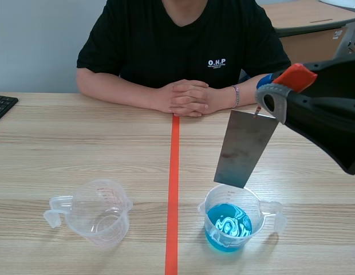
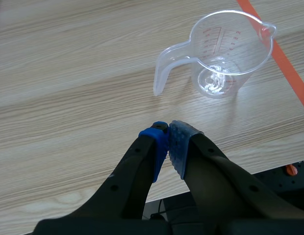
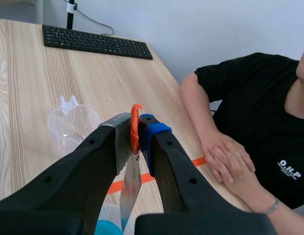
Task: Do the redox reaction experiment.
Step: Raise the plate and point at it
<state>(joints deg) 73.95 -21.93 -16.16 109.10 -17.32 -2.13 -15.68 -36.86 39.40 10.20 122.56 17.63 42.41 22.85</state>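
The right gripper [image 1: 270, 91] is clamped on an orange-red tab [image 3: 135, 125] at the top of a metal plate [image 1: 244, 148], which hangs below the fingers. The plate's long axis is close to upright but tilted, its top leaning toward the right arm. Its lower edge sits just above the far rim of the cup [image 1: 203, 209] holding blue liquid [image 1: 229, 228], and it does not appear to touch the liquid yet. The cup lies below the gripper and a little nearer the robot, so the coming move looks like a straight lowering, with a slight pull inward to centre the plate over the opening. The right arm is plainly the one placed for it. The left gripper [image 2: 169, 142] is closed on nothing, just short of the empty cup [image 2: 225, 54] across the tape line [image 1: 174, 172]. The wooden table [image 1: 80, 143] is flat. A person's clasped hands [image 1: 186, 97] rest at the far edge, well apart from the cups, and a keyboard [image 1: 3, 106] lies at the far left.
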